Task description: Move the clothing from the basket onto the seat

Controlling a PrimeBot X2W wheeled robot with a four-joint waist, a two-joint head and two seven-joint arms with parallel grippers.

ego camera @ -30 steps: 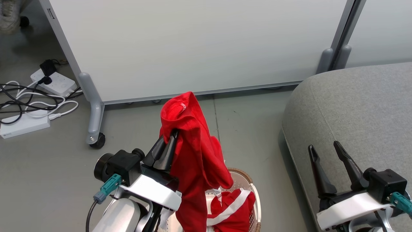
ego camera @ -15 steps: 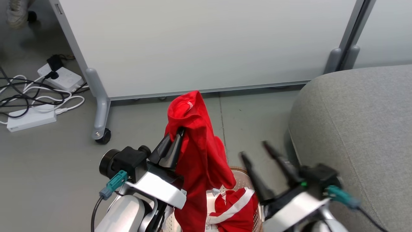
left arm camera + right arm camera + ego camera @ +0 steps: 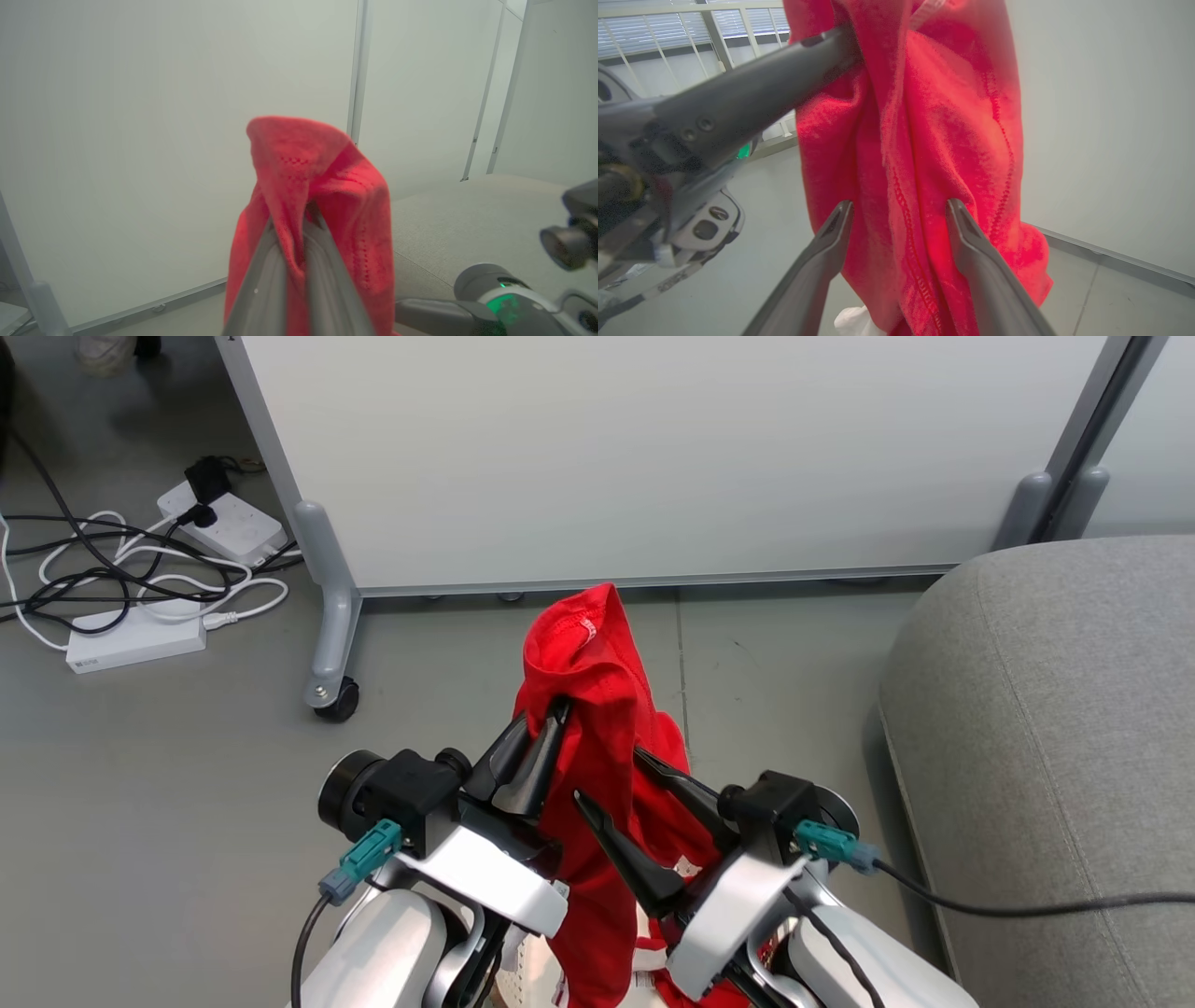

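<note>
Head view. Centre frame: grips a red garment [image 3: 588, 672] with the left tool [image 3: 546, 714], fingers clenched on a fold, cloth peaking above the tips and draping down to the bottom edge. Just right of that: straddles the hanging cloth with the right tool [image 3: 607, 773], fingers spread, nothing pinched, one on each side of the fabric. Hangs clear above the grey floor [image 3: 187, 803]. Right edge: the grey seat [image 3: 1055, 709], near the garment but apart from it. Across the top, a pale partition panel [image 3: 653, 457] on a caster [image 3: 336, 702]. Upper left, power strips [image 3: 135, 639] and tangled cables [image 3: 103, 588] on the floor.

Left wrist view. Bottom centre: bites into the red garment [image 3: 322, 177], both fingers of the left tool [image 3: 292, 219] closed tight on a fold that flops over the tips. Lower right: part of the right tool's body with a green light, one dark finger reaching toward the cloth. Behind it, the pale seat [image 3: 467, 219].

Right wrist view. Up from the bottom edge with the right tool [image 3: 900, 205], fingers wide apart, red cloth [image 3: 934, 116] hanging between the tips, not clamped. In from the upper left, a finger of the left tool, pinching the fabric near the top edge. Bottom edge, under the cloth: a scrap of white, cannot tell what.
</note>
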